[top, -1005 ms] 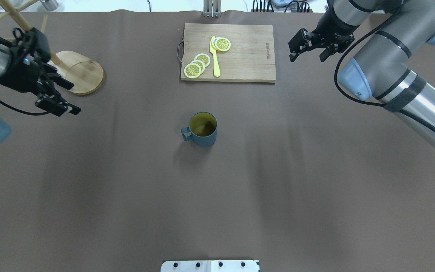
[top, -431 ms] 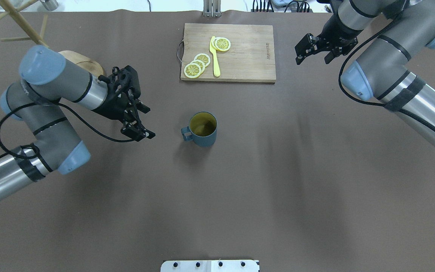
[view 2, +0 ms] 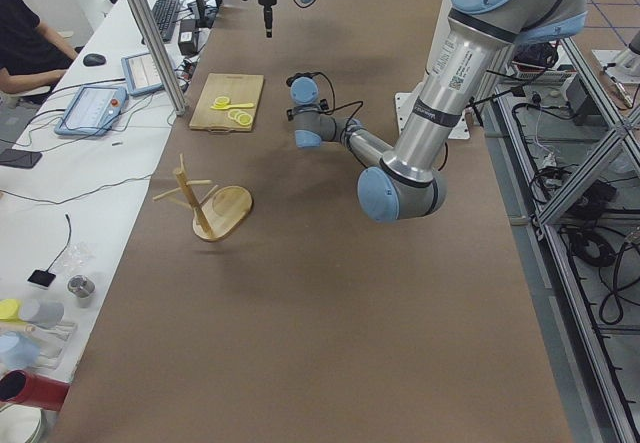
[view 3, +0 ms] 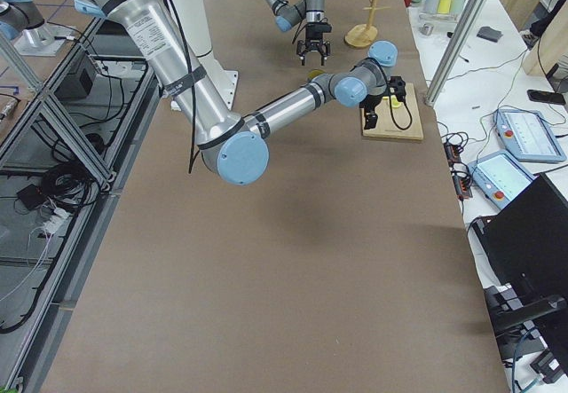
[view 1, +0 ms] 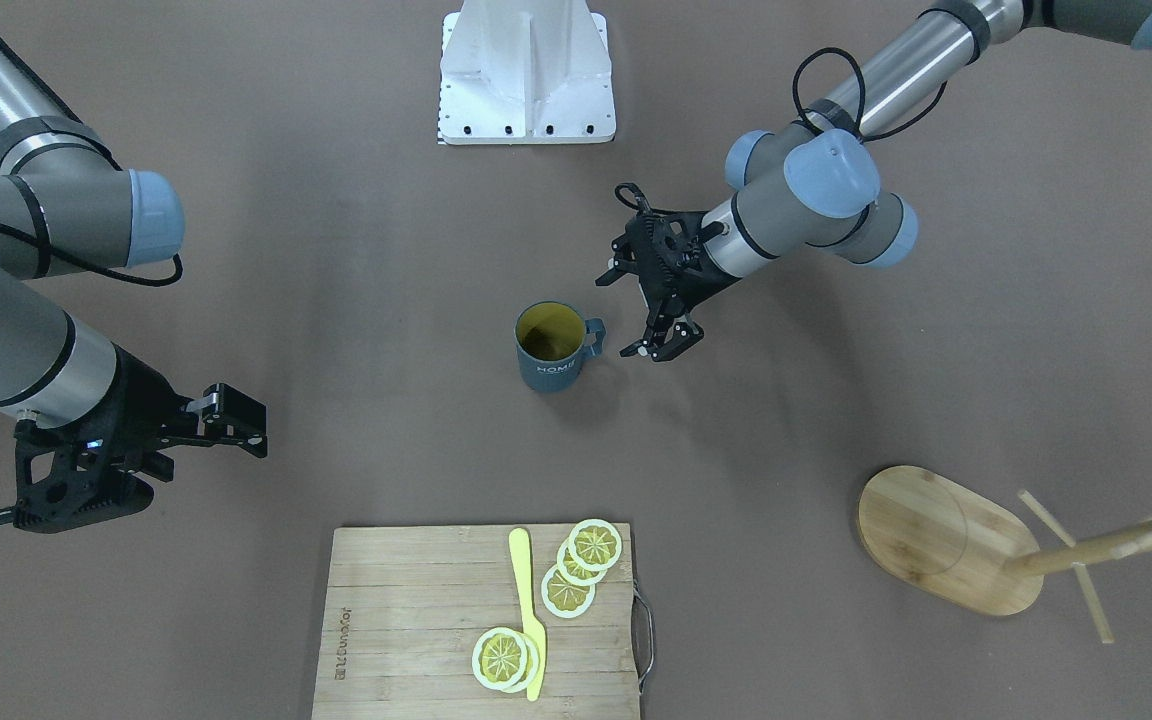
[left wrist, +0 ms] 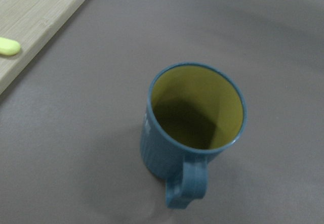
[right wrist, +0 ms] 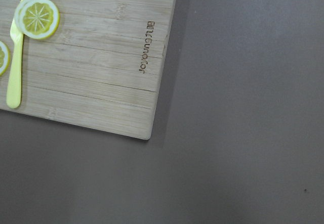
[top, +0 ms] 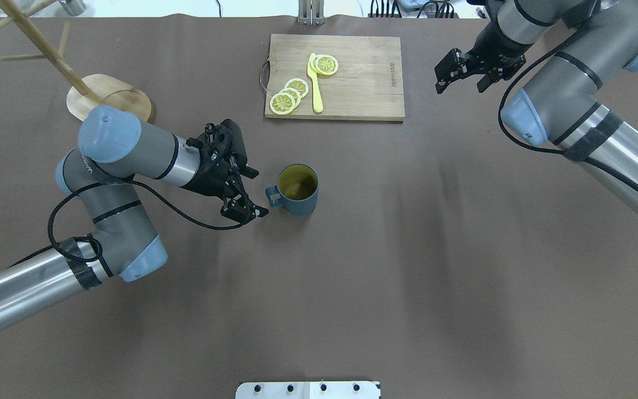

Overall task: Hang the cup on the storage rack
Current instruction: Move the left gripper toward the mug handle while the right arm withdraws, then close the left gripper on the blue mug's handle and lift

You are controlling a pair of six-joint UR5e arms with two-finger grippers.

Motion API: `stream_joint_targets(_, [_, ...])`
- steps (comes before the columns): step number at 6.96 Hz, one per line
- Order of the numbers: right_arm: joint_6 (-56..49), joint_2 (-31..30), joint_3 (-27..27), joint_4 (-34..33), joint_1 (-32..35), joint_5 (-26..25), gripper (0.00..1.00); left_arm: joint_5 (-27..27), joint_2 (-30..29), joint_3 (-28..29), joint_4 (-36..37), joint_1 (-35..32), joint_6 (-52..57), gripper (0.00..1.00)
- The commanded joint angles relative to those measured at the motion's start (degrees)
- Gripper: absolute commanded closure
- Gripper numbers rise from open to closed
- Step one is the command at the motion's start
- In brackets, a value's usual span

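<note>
Cup (top: pixel 297 189) upright mid-bench (top: pixel 352 277), ungrasped, handle toward spread left fingers (top: pixel 247 211) just beside it, right fingers (top: pixel 443 75) likewise apart well away, storage rack (top: pixel 125 97) peg-bare at the far corner: grasp, carry and hanging all left.

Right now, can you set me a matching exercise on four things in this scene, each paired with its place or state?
Things:
1 cup
2 mug tree
3 left hand
4 right hand

States:
A open, beside the cutting board
B upright mid-table, unheld
C open, right next to the cup
D pegs bare, robot's far left

Pairs: 1-B, 2-D, 3-C, 4-A.
</note>
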Motion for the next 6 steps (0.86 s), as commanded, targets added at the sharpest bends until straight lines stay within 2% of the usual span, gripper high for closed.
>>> stream_joint_targets(1, [0.05,0.05,-0.20,0.06,0.04,0.00,0.00,2.47,-0.58,1.11,-0.72,1.54,-0.22,0.03])
stream_joint_targets(2, [0.05,0.05,-0.20,0.06,0.04,0.00,0.00,5.61,-0.93,1.12,-1.06,2.07,-0.39,0.05])
stream_joint_targets(3, [0.05,0.14,-0.11,0.06,0.04,0.00,0.00,7.03,-1.02,1.20,-1.33,2.42,-2.39,0.19])
stream_joint_targets(4, [0.05,0.23,-0.20,0.06,-0.05,0.00,0.00,7.05,-0.93,1.38,-1.33,2.51,-4.59,0.40])
stream_joint_targets(5, [0.05,0.23,-0.20,-0.03,-0.14,-0.09,0.00,6.88,-0.76,2.51,-1.24,2.60,-6.26,0.75])
stream_joint_targets(6, [0.05,0.31,-0.20,0.06,-0.31,-0.09,0.00,6.70,-0.23,2.87,-1.33,2.69,-7.41,1.00])
